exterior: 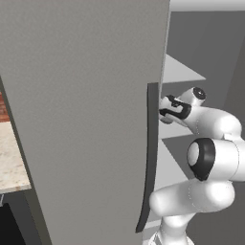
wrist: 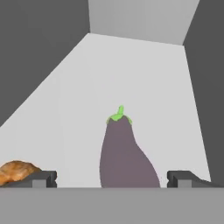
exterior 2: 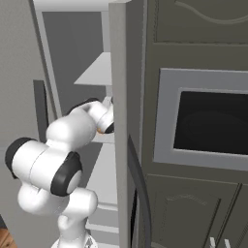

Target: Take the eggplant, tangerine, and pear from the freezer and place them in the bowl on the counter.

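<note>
In the hand view the pincer point(wrist: 112, 178) is spread wide and grasps nothing — its two dark fingertips point(wrist: 40, 178) stand far apart at the bottom of the picture. Between them, on the pale freezer shelf point(wrist: 70, 122), lies the eggplant point(wrist: 124, 155), its fat purple end nearest the hand and its green stem cap pointing toward the back wall. Just beside the left-hand tip, at the lower left corner, sits a bread roll point(wrist: 15, 170), partly hidden by that tip.

From the left base camera, the white arm point(exterior: 210, 158) reaches past the open grey door point(exterior: 86, 119) with its long dark handle point(exterior: 150, 158) into the freezer point(exterior: 210, 57). At the far left edge a strip of the beige counter point(exterior: 10, 162) shows — well apart from the arm.
</note>
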